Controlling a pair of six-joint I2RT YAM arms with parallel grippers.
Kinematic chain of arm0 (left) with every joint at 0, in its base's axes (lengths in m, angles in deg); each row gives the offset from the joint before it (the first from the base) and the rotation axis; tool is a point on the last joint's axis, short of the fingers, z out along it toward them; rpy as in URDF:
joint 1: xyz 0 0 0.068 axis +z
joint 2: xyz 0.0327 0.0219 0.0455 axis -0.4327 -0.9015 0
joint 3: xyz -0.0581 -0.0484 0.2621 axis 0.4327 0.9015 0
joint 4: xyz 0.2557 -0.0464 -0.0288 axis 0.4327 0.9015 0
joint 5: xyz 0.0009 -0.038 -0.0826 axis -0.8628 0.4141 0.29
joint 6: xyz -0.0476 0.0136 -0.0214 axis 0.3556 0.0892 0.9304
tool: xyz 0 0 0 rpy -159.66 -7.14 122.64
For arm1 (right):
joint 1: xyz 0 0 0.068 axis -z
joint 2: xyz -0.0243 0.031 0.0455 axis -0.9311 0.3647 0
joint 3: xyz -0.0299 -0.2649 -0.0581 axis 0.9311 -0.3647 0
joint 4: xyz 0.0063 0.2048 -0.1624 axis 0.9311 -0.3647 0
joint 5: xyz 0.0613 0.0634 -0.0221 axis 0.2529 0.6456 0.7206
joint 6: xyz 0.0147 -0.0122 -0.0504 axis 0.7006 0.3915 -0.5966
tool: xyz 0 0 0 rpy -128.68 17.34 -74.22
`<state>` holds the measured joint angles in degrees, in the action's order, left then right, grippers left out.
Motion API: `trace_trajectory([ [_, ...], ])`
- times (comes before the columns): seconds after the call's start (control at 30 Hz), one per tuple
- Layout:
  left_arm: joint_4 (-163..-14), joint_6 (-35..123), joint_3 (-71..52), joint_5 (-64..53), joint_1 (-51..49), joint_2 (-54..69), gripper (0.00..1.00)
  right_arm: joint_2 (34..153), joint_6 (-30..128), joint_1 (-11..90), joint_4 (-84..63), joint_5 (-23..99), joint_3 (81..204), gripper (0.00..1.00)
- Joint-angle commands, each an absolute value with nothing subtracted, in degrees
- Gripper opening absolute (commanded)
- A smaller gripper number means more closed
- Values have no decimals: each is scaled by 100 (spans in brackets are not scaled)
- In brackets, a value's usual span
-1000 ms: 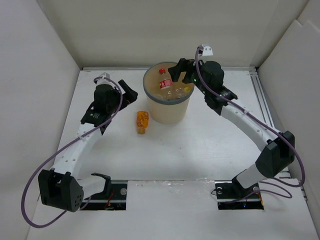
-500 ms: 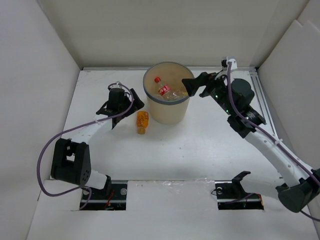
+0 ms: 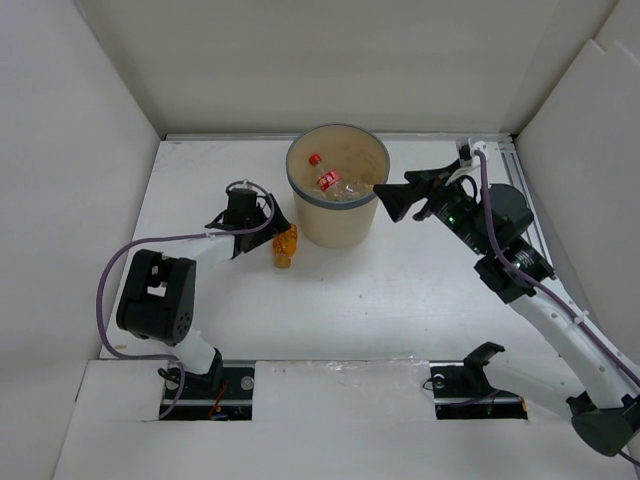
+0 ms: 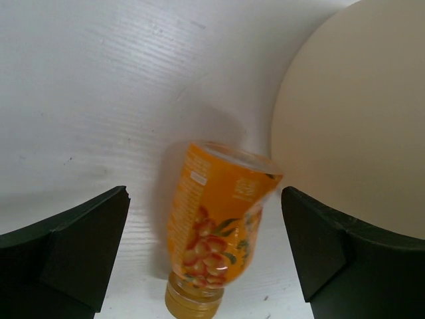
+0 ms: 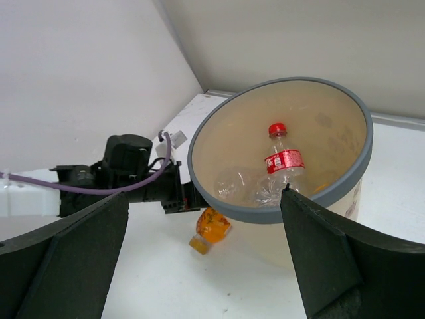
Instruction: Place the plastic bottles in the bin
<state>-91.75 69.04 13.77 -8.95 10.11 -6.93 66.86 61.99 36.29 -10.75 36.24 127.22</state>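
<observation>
One white surface carries everything. The tan bin stands at the far middle, with several clear bottles inside and a red-capped bottle among them. The right claw hangs just beside the bin's right rim, spread wide and holding nothing. The left claw sits low on the bin's left side, also wide open and empty. The orange bottle lies on its side on the surface just beside the bin wall, cap toward the near edge. In the wrist view it is centred in the gap, with its long axis running between the fingers. Your left arm is much the nearer. You probably need only to advance and close across its width.
</observation>
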Motion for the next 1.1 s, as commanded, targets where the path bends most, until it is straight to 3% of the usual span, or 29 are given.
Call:
trace_trajectory([
  [0.0,-9444,6805,1547,-810,1026,-796,92,6571,6230,3591,-1083,3722,12712,99],
  [0.13,-9585,6805,1618,-810,1026,-858,88,6518,6230,3591,-1083,3775,12712,99],
  [0.3,-9585,6858,1679,-871,1026,-1034,70,6518,6230,3591,-1083,3775,12659,99],
  [0.37,-9523,6911,1679,-951,1026,-1096,57,6518,6230,3591,-1083,3775,12659,99],
  [0.5,-9471,7034,1679,-951,1026,-1096,48,6518,6283,3591,-1083,3775,12659,99],
  [0.57,-9339,7087,1679,-1003,1026,-1096,34,6518,6283,3591,-1083,3880,12659,99],
  [0.6,-9278,7156,1679,-1003,1026,-1096,16,6518,6283,3591,-1083,3880,12659,99],
  [0.7,-9094,7271,1740,-1170,1026,-798,0,6518,6283,3591,-1135,4055,12659,99],
  [1.07,-8672,6920,1768,-855,1026,2734,0,7264,5923,2661,-786,5286,12782,99],
])
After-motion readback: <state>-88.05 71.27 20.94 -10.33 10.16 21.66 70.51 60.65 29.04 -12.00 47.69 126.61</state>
